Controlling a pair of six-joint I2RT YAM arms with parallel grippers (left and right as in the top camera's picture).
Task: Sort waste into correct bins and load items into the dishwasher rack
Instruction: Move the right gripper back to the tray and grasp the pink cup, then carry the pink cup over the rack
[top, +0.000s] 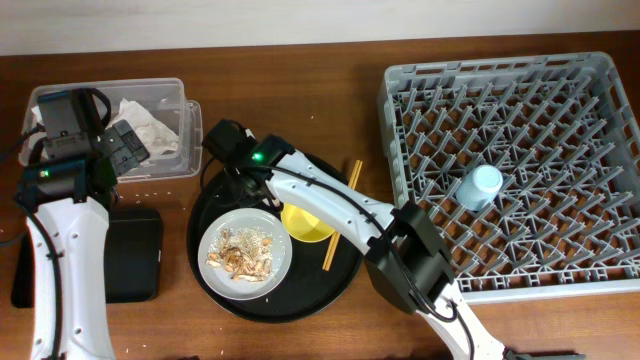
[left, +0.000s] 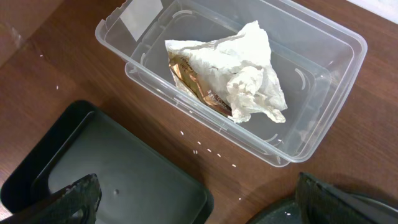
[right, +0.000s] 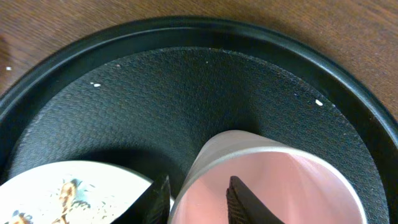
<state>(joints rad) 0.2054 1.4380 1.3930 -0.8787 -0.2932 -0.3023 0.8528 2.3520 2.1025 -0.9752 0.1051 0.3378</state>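
- Pink cup (right: 273, 186) right under the wrist lens, over the round black tray (right: 186, 93). Right gripper (right: 199, 193) has one finger inside it and one outside, closing on the wall.
- Will it hold?
- I'd guess so. It looks light and stiff, but smooth, so it could slip or swing. The rim is the only place to take it. It belongs in the dishwasher rack (top: 500, 70), biggest thing on the table, where the light-blue cup (top: 482, 187) already sits among the pegs.
- And the rest?
- Clear box (left: 323, 81) holds the napkin (left: 249, 74), with the brown wrapper (left: 186, 71) mostly buried under it. Shallow black tray (left: 124, 168) lies just beside it. Left gripper (left: 196, 202) hangs over them, jaws wide apart, nothing between them. On the round tray: plate (top: 283, 250) with flaky scraps (top: 242, 252), yellow bowl (top: 305, 225), chopsticks (top: 329, 252).
- What can't you see?
- From above, the arm covers the pink cup entirely and crosses the chopsticks. Up close its base is cut off and the fingertips run out of frame.
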